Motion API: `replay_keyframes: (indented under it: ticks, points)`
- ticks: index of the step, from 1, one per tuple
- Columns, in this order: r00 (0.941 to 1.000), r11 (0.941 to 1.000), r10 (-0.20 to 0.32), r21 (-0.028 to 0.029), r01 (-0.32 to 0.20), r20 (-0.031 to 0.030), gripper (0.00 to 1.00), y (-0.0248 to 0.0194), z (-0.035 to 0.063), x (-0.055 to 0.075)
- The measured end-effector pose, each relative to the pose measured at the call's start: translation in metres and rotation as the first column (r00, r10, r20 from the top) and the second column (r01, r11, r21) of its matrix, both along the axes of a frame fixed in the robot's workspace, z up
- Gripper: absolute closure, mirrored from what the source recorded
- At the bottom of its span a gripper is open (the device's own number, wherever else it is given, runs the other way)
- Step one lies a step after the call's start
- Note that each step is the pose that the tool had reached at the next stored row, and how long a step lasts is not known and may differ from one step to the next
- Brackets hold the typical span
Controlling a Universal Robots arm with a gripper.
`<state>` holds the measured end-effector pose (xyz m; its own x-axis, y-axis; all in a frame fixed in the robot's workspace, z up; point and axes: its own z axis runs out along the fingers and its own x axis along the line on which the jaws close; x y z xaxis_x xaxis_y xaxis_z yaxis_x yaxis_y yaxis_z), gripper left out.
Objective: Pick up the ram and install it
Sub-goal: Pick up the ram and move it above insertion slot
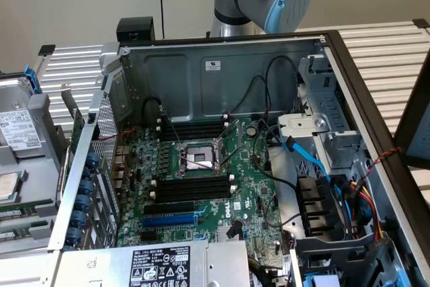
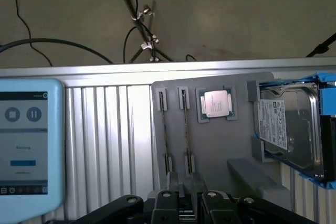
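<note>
The pincer (image 2: 184, 192) sits closest to the wrist camera, its black jaws only a little apart with nothing between them. Directly ahead of it, in line with the gap, the ram (image 2: 185, 129) stands on edge in a pair of slotted holders on a gray parts tray (image 2: 210, 150). Pincer and ram look near but apart. A second stick (image 2: 164, 129) stands parallel, just beside the ram, on the side towards a tablet (image 2: 26, 140) that rests on the slatted table (image 2: 115, 129).

The step in hand appears to be the approach for the pick-up: the ram is not yet gripped, and nothing is installed. Taking hold would call for the jaws to sit squarely astride the thin board, between its two holders. They would need to close on its flat faces without nudging the neighbouring stick, then lift straight so that the board does not bind.

The tray holds more ahead of the pincer, on the side away from the tablet. A processor chip (image 2: 215, 103) lies in a square recess, and beyond it a hard drive (image 2: 289, 129) sits in a blue-edged bracket.

In the exterior view an open computer case (image 1: 201, 85) holds the motherboard (image 1: 248, 186). Its long black memory slots (image 1: 191, 189) lie in two banks, one on each side of the processor socket (image 1: 196, 159), and all look empty. How the case lies from the pincer cannot be told.
</note>
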<state>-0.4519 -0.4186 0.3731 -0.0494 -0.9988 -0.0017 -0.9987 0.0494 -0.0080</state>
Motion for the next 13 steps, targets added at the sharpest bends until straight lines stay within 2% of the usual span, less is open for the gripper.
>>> replay_keyframes:
  ticks: [13]
  points:
    - [1.0,1.0,0.0,0.0,0.0,0.0001,0.76,-0.0001,-0.0232,-0.003]
